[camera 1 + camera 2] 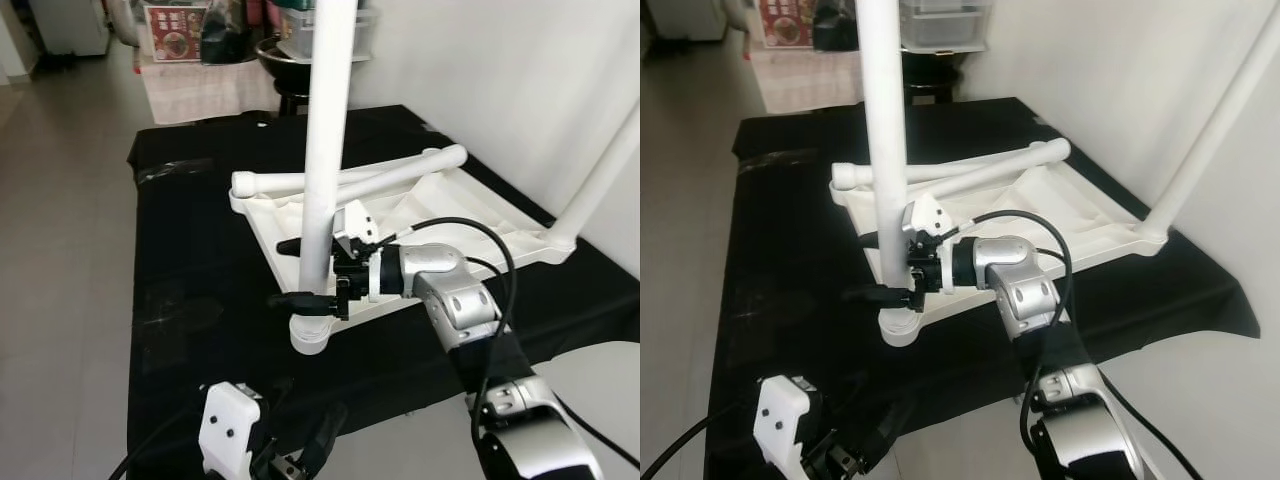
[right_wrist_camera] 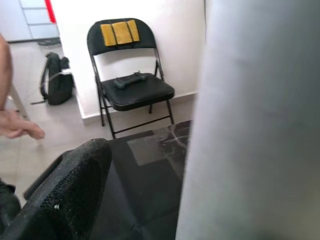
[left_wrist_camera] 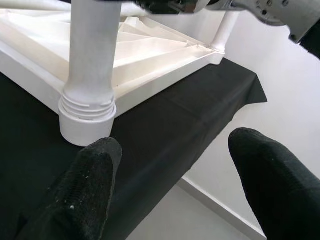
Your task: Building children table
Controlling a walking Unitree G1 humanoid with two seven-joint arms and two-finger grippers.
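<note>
Nearest us, our left gripper hangs low at the edge of the black cloth, fingers spread wide, holding nothing. Our right gripper reaches leftward, elbow bent, its fingers open around the upright white leg. That leg stands in the corner socket of the upturned white tabletop lying on the cloth.

The tabletop lies upside down on the worktop, beyond the right tool. One leg stands in the corner socket between that tool's fingers; another leg lies across the tabletop behind it. The left tool hangs nearer, below the worktop's edge.
</note>
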